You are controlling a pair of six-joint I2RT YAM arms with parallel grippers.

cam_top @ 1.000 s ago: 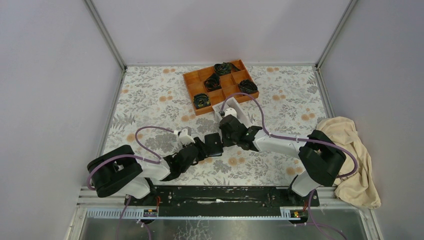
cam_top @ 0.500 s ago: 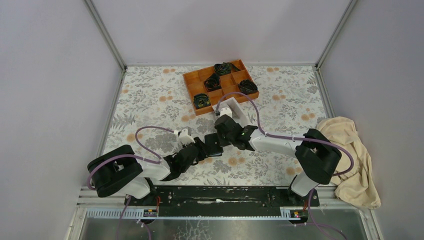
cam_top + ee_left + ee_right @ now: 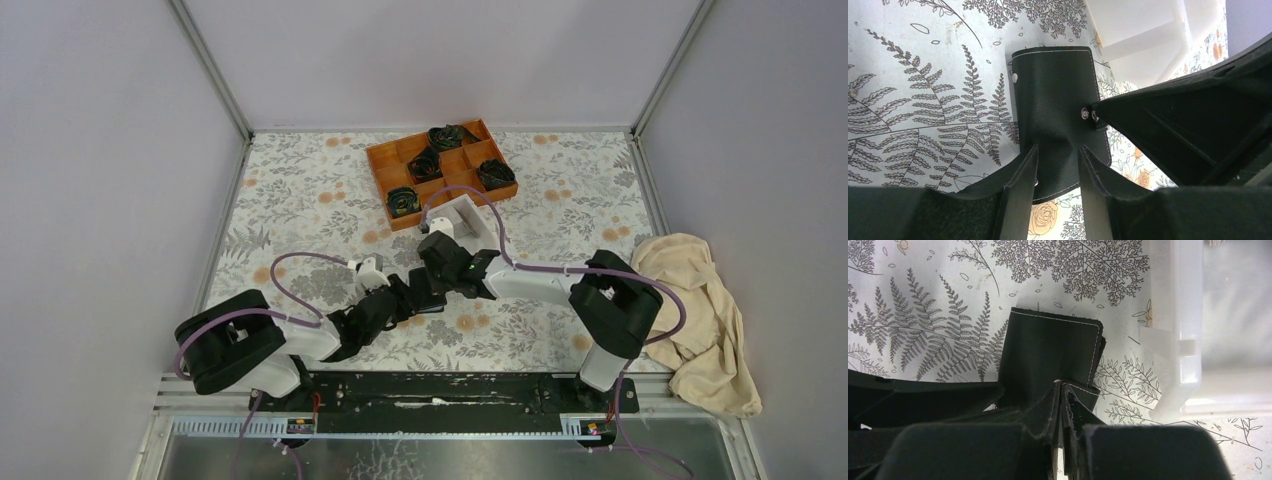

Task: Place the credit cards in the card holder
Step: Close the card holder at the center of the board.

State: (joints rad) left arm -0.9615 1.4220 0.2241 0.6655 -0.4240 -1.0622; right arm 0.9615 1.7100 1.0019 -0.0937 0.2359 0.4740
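While the left gripper [image 3: 1058,152] is open over the card holder [image 3: 1055,90] lying on the table [image 3: 923,75], the right gripper [image 3: 1062,387] is apparently pinching its flap; any hard pull is risking slipping it free.

Left gripper [image 3: 407,296] and right gripper [image 3: 440,279] meet at the black card holder [image 3: 427,293]

Matt black leathery card holder [image 3: 1055,105], smooth white plastic box [image 3: 1175,315], orange wooden tray [image 3: 379,163]

Black card holder [image 3: 1053,95], white-stitched, on a grey fern-print table [image 3: 923,100] with orange roses; orange tray [image 3: 388,158].
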